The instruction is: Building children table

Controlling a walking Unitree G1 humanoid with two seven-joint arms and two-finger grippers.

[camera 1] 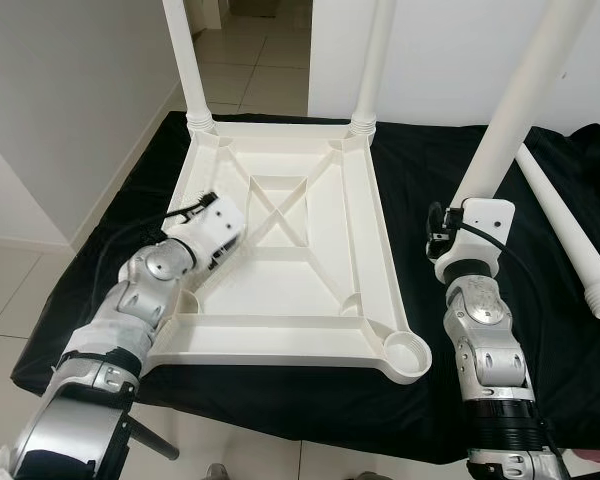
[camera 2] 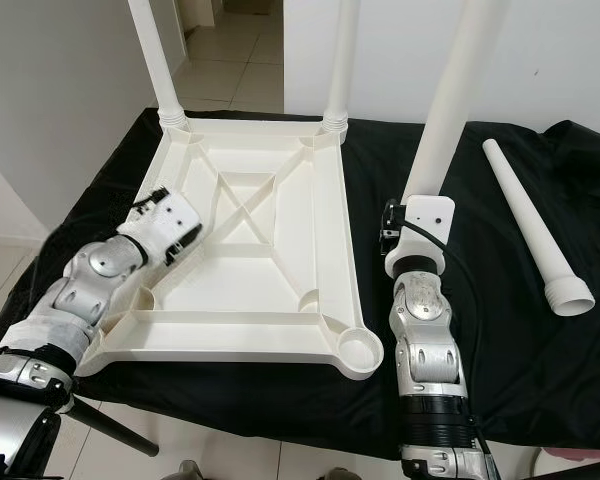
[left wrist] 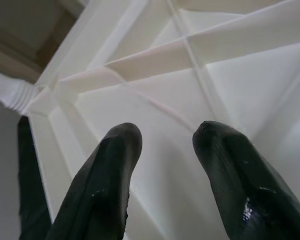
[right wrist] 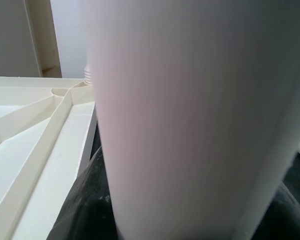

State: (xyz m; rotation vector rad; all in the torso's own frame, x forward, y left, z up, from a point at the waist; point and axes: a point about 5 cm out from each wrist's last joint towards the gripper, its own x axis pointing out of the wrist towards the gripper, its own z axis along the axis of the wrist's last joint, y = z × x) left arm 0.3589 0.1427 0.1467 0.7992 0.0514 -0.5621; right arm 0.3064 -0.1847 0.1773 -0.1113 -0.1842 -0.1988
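The white tabletop point(camera 1: 280, 344) lies upside down on a black cloth. Two white legs point(camera 1: 185, 60) point(camera 1: 373, 60) stand in its far corner sockets. The near right socket point(camera 1: 408, 355) is empty. My left arm hides the near left corner. My left gripper point(left wrist: 165, 137) is moving over the tabletop's ribbed underside near the left rim, open with nothing between its fingers. My right gripper point(camera 1: 470, 228), to the right of the tabletop, is shut on a third leg point(camera 1: 515, 100) held upright and slightly tilted. A fourth leg point(camera 1: 570, 225) lies on the cloth at the far right.
The black cloth point(camera 1: 420, 170) covers a low surface with edges near me and on the left. White tiled floor lies to the left and behind, with a doorway at the back. A black rod point(camera 1: 150, 440) sticks out beside my left arm.
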